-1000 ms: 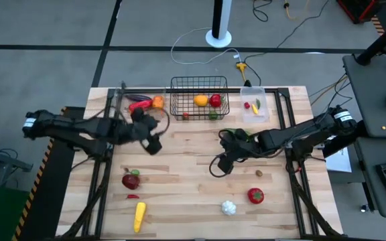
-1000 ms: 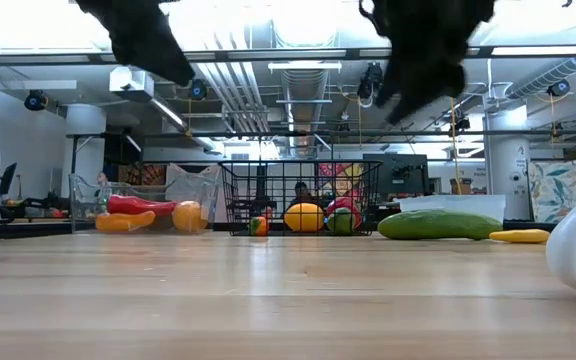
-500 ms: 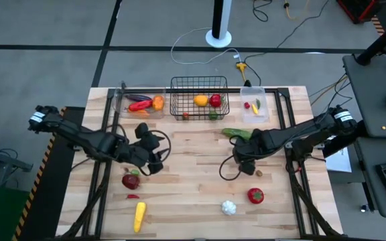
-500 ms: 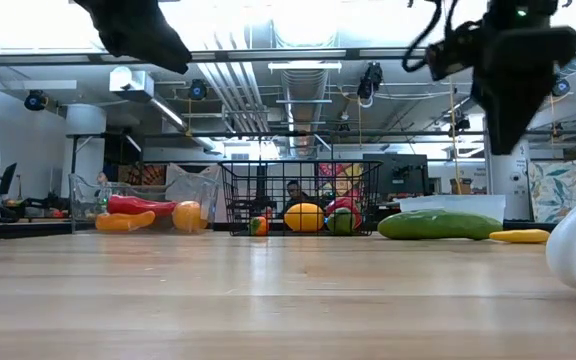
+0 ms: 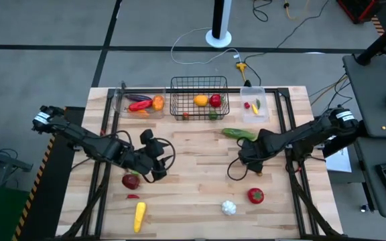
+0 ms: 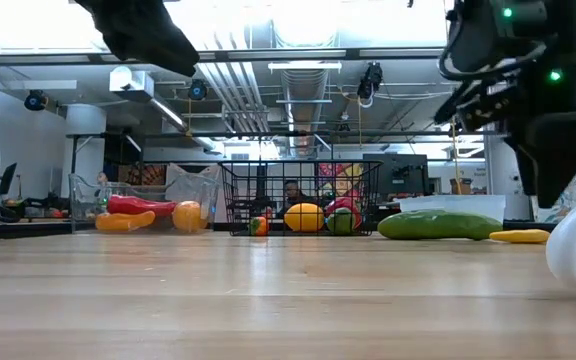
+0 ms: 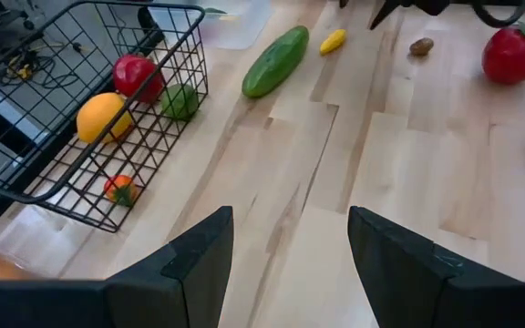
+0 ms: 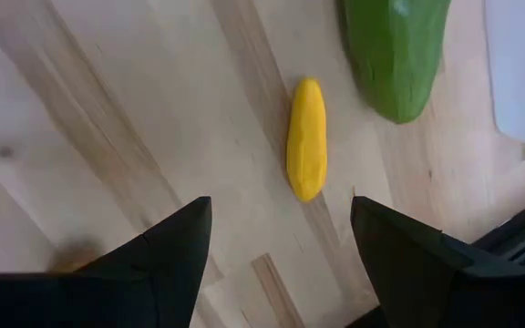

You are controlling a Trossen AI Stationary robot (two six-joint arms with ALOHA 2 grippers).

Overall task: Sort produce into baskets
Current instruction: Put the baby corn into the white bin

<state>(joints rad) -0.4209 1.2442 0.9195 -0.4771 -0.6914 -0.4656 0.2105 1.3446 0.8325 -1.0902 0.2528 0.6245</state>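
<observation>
The right gripper (image 8: pixel 281 273), fingers spread and empty, hangs over a small yellow pepper (image 8: pixel 306 138) (long axis running straight ahead between them), beside the green cucumber (image 8: pixel 392 50).

Grey floor (image 5: pixel 59 67) — ceiling pipes (image 6: pixel 298 80) overhead

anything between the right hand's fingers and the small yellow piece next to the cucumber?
No. In the right wrist view only bare wood lies between the open right hand and the small yellow piece. The cucumber sits beside that piece, not in the path.
</observation>
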